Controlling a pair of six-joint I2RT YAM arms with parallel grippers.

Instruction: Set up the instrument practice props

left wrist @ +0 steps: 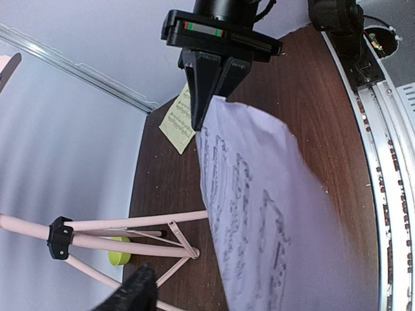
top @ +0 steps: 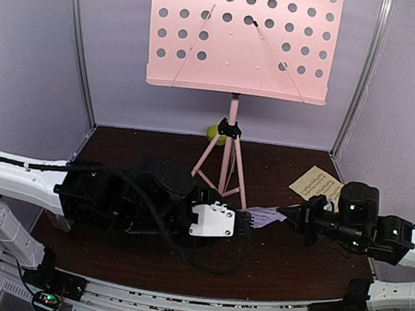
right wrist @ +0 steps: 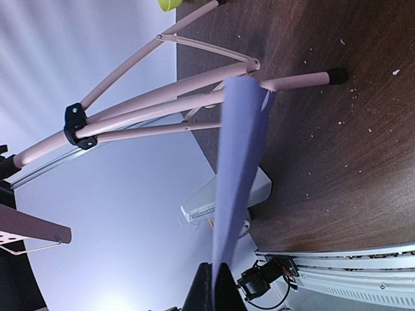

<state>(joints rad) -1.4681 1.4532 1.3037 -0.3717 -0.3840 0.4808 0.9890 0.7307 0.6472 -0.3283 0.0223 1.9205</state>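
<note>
Your right fingers (left wrist: 200,91) are clenched on the lavender page (top: 264,216); its long axis runs straight to your left fingers (left wrist: 137,293), can't tell if those hold it; stand desk (top: 243,36) is up behind both

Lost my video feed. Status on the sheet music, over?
Right gripper shut on lavender page, held off the table. Left gripper at its other end, grip unclear. Pale-yellow page on table; pink music stand desk bare.

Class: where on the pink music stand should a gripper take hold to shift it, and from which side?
Probably the bare upright pole between the perforated desk and black collar, approached from the front: slim, vertical, while the legs splay below.
</note>
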